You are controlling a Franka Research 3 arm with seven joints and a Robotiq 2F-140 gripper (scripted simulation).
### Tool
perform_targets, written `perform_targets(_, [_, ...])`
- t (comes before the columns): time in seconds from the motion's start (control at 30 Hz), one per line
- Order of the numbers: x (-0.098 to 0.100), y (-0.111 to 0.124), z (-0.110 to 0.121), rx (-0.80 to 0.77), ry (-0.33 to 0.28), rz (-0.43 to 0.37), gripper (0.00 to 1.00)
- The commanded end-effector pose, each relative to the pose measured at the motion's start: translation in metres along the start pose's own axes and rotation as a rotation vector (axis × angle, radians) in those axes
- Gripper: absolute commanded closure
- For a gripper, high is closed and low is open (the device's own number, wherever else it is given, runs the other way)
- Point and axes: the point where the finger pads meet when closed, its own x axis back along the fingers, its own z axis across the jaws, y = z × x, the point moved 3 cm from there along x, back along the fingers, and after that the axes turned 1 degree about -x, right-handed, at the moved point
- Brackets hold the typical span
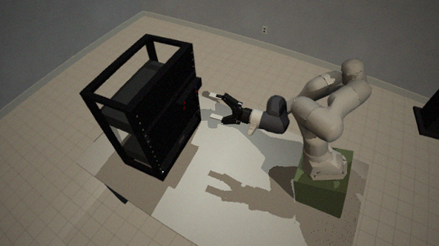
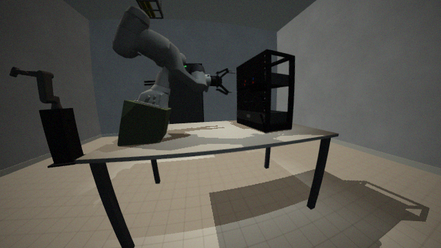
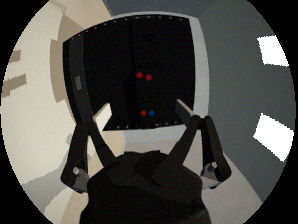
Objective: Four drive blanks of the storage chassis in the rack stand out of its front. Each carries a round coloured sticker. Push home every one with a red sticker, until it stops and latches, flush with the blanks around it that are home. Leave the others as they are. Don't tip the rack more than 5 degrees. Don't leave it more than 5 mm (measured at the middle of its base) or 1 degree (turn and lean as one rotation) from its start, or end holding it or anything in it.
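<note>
The black rack (image 1: pixel 144 104) stands on the table, its dark front facing my arm; it also shows in the exterior view (image 2: pixel 265 91) and fills the wrist view (image 3: pixel 133 72). On the storage chassis front I see two red stickers one above the other, and further right a red sticker (image 3: pixel 143 112) under a blue one (image 3: pixel 152 113). How far each blank stands out is too dark to tell. My gripper (image 1: pixel 213 106) (image 2: pixel 228 82) (image 3: pixel 142 107) is open and empty, level with the front and a short gap away from it, touching nothing.
My arm's green base block (image 1: pixel 324 185) sits on the table to the right of the rack. A black stand (image 2: pixel 60 134) with a second small arm is at the far table end. The table edges lie close behind the rack.
</note>
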Motion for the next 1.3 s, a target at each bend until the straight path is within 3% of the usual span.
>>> perform_targets(0.0, [-0.022,-0.002,0.001,0.041,0.006,-0.033,0.0])
perform_targets(0.23, [-0.059,-0.019,-0.005,0.041,0.006,-0.033,0.0])
perform_targets(0.5, [-0.076,-0.027,-0.008,0.041,0.006,-0.033,0.0])
perform_targets(1.27, [-0.078,-0.029,-0.008,0.041,0.006,-0.033,0.0])
